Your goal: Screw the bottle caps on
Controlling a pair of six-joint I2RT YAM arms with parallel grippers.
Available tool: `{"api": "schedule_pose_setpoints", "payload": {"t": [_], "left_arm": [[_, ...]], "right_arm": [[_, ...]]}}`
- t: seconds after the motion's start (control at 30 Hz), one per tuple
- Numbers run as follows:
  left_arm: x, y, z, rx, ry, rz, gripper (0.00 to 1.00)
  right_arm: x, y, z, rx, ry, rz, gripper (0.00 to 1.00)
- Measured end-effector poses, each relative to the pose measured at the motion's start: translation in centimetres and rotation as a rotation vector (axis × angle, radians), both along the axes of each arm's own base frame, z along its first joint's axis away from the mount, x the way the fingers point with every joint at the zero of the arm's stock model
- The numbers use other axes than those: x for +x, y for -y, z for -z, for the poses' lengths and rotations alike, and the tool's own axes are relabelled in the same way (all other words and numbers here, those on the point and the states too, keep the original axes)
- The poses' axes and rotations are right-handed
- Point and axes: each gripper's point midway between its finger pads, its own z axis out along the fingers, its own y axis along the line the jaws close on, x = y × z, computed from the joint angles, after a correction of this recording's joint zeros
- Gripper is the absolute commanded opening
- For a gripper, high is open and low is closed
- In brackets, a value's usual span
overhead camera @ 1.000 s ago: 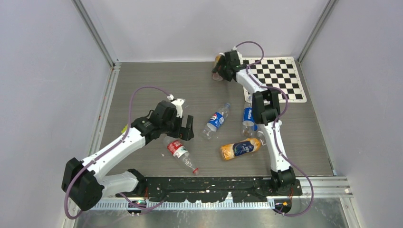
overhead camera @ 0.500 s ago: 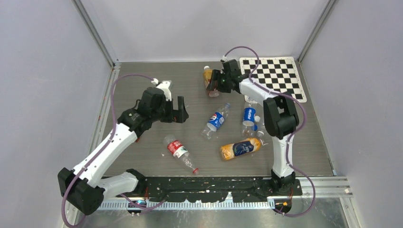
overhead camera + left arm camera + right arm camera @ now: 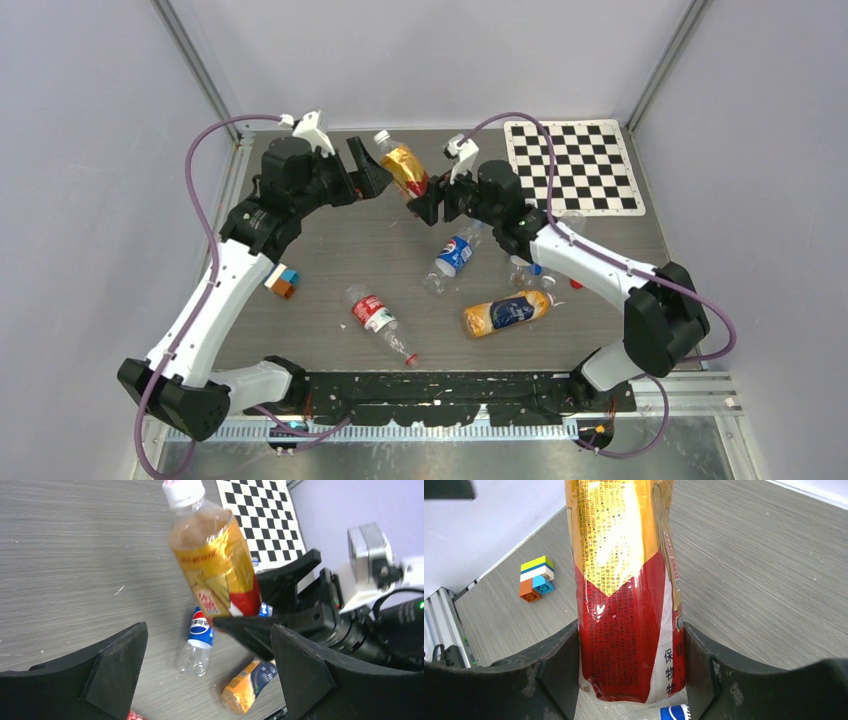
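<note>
We see the right pincer (image 3: pixel 428 203) clamped around the lower body of a gold-and-red bottle (image 3: pixel 404 168), one jaw pressed to each side of the label in the right wrist view. The bottle is held clear of the counter (image 3: pixel 320 250) and tilted, with its neck pointing up and away toward the far left. A white cap (image 3: pixel 381 137) sits on that neck. The left pincer (image 3: pixel 366 166) hangs just beside the capped end with its jaws spread wide and nothing between them, and we see no contact with the bottle. On the counter below lie a Pepsi bottle (image 3: pixel 455 252), an orange bottle (image 3: pixel 506 312), and a red-labelled bottle (image 3: pixel 377 319) with a red cap (image 3: pixel 411 359) on its near end. A small stack of coloured blocks (image 3: pixel 283 281) rests beside the left arm, and a checkerboard (image 3: pixel 578 165) lies at the far right corner.
</note>
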Motion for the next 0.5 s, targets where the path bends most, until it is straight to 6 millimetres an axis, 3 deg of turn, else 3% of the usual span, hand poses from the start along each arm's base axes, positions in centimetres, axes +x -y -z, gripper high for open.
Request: {"api": "schedule_pose_setpoints", "payload": {"t": [0.4, 0.5], "left_arm": [[2.5, 0.4, -2.0, -0.159, 0.022, -0.077, 0.82], [3.4, 0.6, -1.8, -0.177, 0.018, -0.099, 0.73]], "right_arm": [[-4.0, -1.4, -0.6, 0.006, 0.121, -0.109, 0.29], [-4.5, -1.8, -1.1, 0.013, 0.141, -0.126, 0.29]]}}
